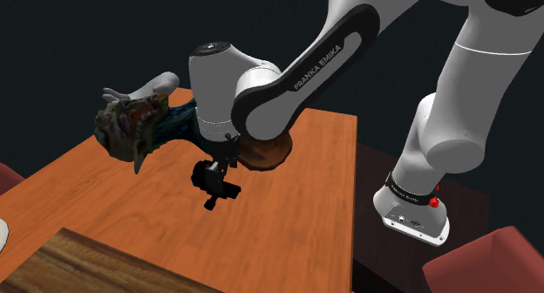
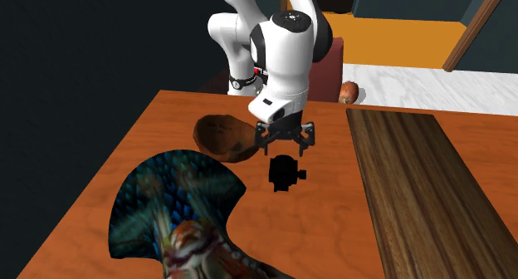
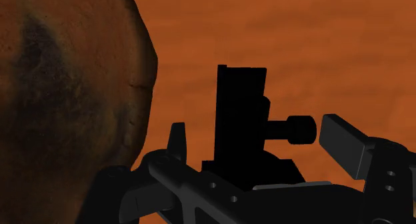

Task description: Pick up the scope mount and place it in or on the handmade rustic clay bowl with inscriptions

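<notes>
Approach stage: gripper (image 2: 285, 141) hovering above mount (image 2: 285, 171), fingers (image 3: 347, 146) spread wide, gripping nothing. Mount lying on table (image 2: 332, 219) just beside bowl (image 2: 222, 136). Next: descend straight, then close squarely across mount.

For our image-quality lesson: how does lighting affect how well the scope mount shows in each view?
Wrist view: the scope mount is a flat black silhouette, unshaded. Second exterior view: it stands out against the lit table. Shoulder view: it merges with the black gripper.
</notes>
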